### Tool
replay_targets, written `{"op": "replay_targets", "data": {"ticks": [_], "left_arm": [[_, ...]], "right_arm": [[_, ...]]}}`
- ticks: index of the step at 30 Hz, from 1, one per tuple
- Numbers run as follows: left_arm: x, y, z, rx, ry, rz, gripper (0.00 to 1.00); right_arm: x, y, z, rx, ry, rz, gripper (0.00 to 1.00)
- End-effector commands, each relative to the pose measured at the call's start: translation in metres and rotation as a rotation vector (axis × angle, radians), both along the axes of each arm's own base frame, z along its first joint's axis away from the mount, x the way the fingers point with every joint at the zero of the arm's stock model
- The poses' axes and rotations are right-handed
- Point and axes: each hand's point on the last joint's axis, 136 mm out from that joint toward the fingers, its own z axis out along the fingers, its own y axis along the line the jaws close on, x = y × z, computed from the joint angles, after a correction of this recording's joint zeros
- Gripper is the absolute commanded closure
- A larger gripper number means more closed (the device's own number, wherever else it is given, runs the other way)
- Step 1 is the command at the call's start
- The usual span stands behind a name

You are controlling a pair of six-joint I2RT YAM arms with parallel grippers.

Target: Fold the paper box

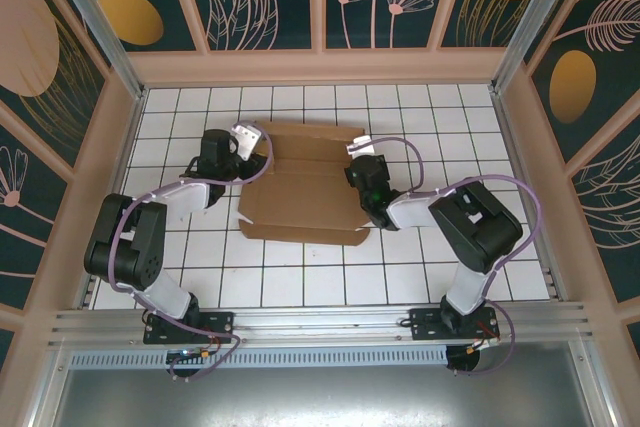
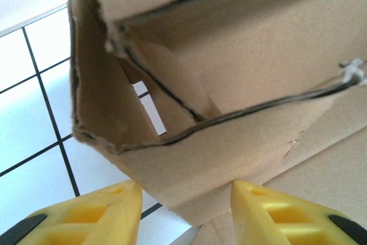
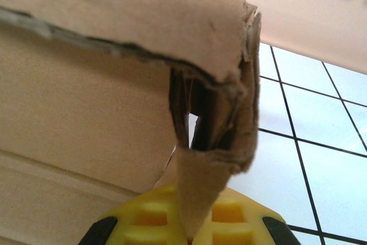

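**Position.** We work on one box (image 1: 305, 192). It lies at the middle of the table (image 1: 300, 277), between the two arms. Its base panel is flat and its far long side is raised.

**Grippers.**
- The left gripper (image 2: 183, 192) sits at the box's far left corner. Its fingers (image 2: 109, 207) stand apart and straddle the lower corner of a raised flap. Bare tile shows between the left finger and the cardboard, so we read this as no clamp.
- The right gripper (image 3: 192, 222) sits at the box's right end. Its fingers are together, pinching a narrow tab that hangs from the curled corner flap.

**Step in hand (our judgement).** The far wall is being stood up and its corner flaps tucked in.

**Procedure.**
1. Hold the right pinch firm as the anchor, so the base panel cannot slide.
2. Clear the left fingers off the flap without dragging it, or the wall will drop back.
3. Bend only along the creases. The cut edges look ragged and soft, so we expect them to tear under a hard pull.
4. Press inward, not upward, to leave the base flat on the table.

**Count.**
- Boxes: one.
- Arms: two.
- Grippers: two, each with two yellow fingers.
- Raised sides: one.
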Motion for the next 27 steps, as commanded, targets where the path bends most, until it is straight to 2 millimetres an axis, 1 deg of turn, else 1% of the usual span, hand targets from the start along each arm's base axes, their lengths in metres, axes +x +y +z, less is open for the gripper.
{"op": "replay_targets", "data": {"ticks": [1,5,8,12,16,20,23,25,26,27], "left_arm": [[0.010,0.003,0.017,-0.022,-0.066,0.039,0.54],[0.023,0.003,0.018,-0.038,-0.058,0.071,0.53],[0.031,0.002,0.024,-0.053,-0.068,0.083,0.53],[0.035,-0.006,0.021,-0.066,-0.042,0.055,0.54],[0.037,-0.006,0.021,-0.061,-0.040,0.053,0.65],[0.036,-0.002,0.025,-0.066,-0.055,0.080,0.83],[0.032,-0.002,0.025,-0.073,-0.060,0.075,0.91],[0.029,-0.002,0.027,-0.078,-0.068,0.071,0.91],[0.027,-0.003,0.027,-0.078,-0.071,0.064,0.89],[0.024,-0.003,0.027,-0.070,-0.074,0.052,0.81]], "right_arm": [[-0.009,-0.008,-0.020,-0.093,0.030,-0.019,1.00],[-0.013,-0.004,-0.020,-0.110,0.016,-0.002,1.00],[-0.014,0.000,-0.020,-0.119,0.013,0.010,1.00],[-0.016,0.004,-0.017,-0.111,0.008,0.026,1.00],[-0.018,0.008,-0.014,-0.100,0.005,0.044,1.00],[-0.019,0.009,-0.012,-0.088,0.009,0.055,1.00],[-0.020,0.012,-0.011,-0.077,0.007,0.068,1.00],[-0.021,0.013,-0.011,-0.070,0.013,0.081,1.00],[-0.022,0.014,-0.011,-0.068,0.014,0.086,1.00],[-0.022,0.013,-0.011,-0.068,0.014,0.086,1.00]]}}
